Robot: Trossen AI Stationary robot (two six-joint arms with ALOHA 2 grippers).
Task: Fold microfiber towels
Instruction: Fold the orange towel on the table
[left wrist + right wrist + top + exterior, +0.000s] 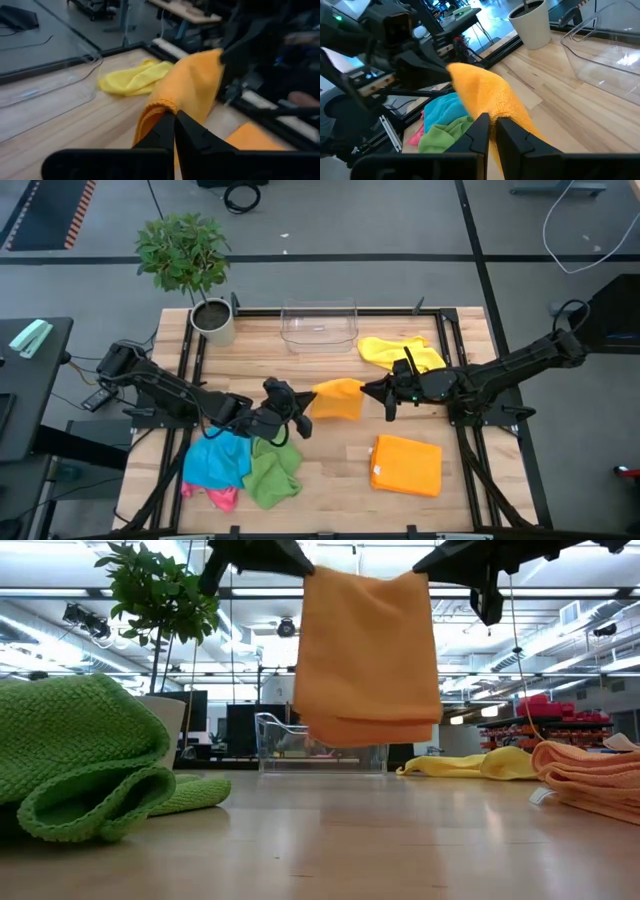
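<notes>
Hanging between both clamped pincers above table [330, 470]: orange towel [337, 398]

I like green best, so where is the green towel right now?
In the high view the green towel lies crumpled near the table's front edge on the left side, touching the blue towel, just below the left gripper.

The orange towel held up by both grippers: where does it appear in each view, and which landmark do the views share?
High view: orange towel at table centre, between the left gripper and the right gripper.
Low view: hanging at top centre.
Left wrist view: centre, above the fingers.
Right wrist view: centre.
Shared landmark: the clear bin, seen in all four.
</notes>
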